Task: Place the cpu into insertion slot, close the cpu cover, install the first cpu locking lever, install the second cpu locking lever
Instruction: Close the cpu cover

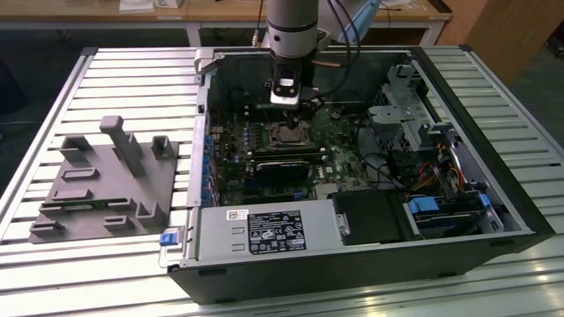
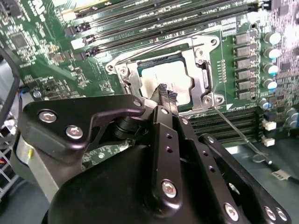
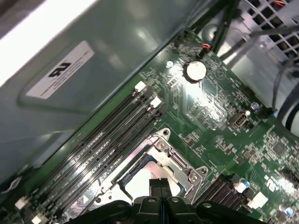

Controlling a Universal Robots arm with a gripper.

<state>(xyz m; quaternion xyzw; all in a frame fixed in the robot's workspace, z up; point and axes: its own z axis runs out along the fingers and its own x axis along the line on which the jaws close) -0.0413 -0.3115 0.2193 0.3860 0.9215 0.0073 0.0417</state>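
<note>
The cpu point(image 2: 163, 74) shows its silvery top in the insertion slot point(image 1: 286, 135) on the green board. The cpu cover point(image 2: 202, 70), a thin metal frame, lies down around it, also seen as the cover point(image 3: 175, 161) in the first wrist view. One thin wire locking lever point(image 2: 238, 133) sticks out from the socket's corner, and another lever point(image 2: 154, 46) runs along its far side. My gripper point(image 2: 164, 93) is shut with nothing held, its black fingertips point(image 3: 156, 184) right over the chip's top; I cannot tell whether they touch. In the exterior view the gripper point(image 1: 294, 122) hangs straight above the socket.
The open computer case point(image 1: 493, 172) walls in the board. Long black memory slots point(image 2: 163, 18) flank the socket. A black block point(image 1: 282, 162) lies just in front, a drive cage point(image 1: 414, 112) and cables at the exterior view's right. A grey fixture tray point(image 1: 105, 185) sits outside, left.
</note>
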